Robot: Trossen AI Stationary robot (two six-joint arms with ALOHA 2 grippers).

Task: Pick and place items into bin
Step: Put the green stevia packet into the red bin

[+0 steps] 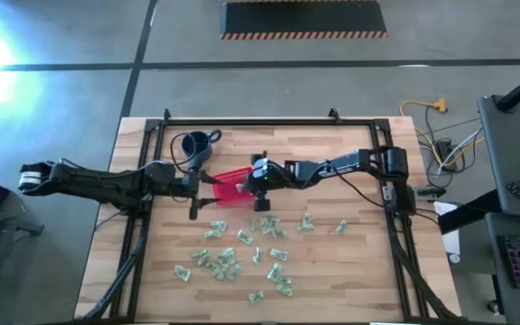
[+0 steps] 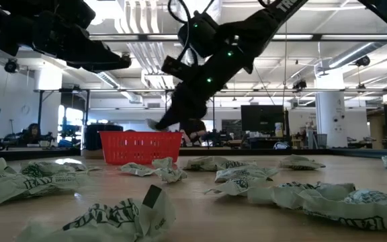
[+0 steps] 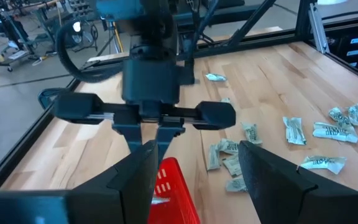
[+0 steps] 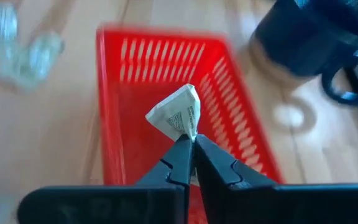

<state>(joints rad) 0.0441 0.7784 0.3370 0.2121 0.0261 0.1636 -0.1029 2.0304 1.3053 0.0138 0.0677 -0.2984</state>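
Right gripper (image 4: pixel 190 146) pinches one wrapped piece (image 4: pixel 178 115) by a corner, over the red basket (image 4: pixel 129 62). Left gripper (image 3: pixel 197 171) half open, just beside the basket. Pieces likely featherlight, crinkly, crushable; grip an edge fold. Other pieces (image 1: pixel 233 262) litter the worktop (image 1: pixel 350 271). Green print on wrappers, unreadable.

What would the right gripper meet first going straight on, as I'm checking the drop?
Probably the floor of the red latticed plastic basket; the right gripper points into it, pinching a wrapped piece.
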